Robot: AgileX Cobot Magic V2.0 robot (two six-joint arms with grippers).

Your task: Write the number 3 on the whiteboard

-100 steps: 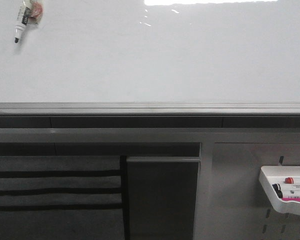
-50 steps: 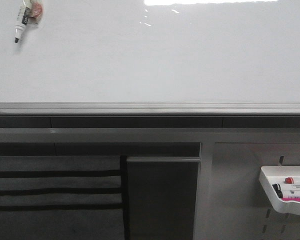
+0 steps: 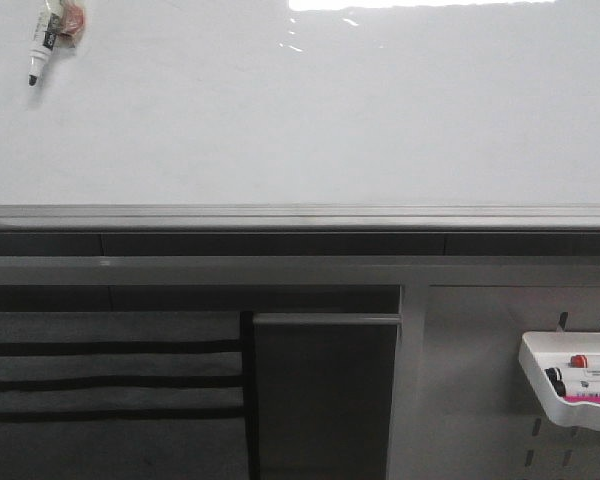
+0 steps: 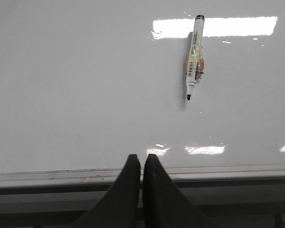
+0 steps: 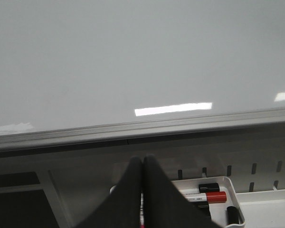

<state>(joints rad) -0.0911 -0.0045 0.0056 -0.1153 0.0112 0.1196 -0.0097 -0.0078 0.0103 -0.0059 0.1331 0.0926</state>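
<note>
Whiteboard fills the upper half of the front view: glossy white, bright glare strip along its top edge, surface blank, no numeral 3 drawn on it. Grey metal edge rail runs along its lower edge, full width. Below the rail, dark horizontal framing, then a dark panel at centre and a grey perforated pegboard to the right.

White tray hangs on the pegboard at lower right; it holds markers, one red-capped, two black-capped. The right wrist view shows the same tray with red and black caps side by side.

Marker sits against the whiteboard at upper left in the front view, white barrel, black tip pointing down, with a pinkish-orange holder behind it. The left wrist view shows it upright on the board, well apart from the gripper.

Left gripper: dark fingers pressed together, nothing between them, tips over the whiteboard's lower rail.

Right gripper: fingers pressed together, nothing held, tips in front of the pegboard just below the rail, above the tray.

Neither gripper shows in the front view.
</note>
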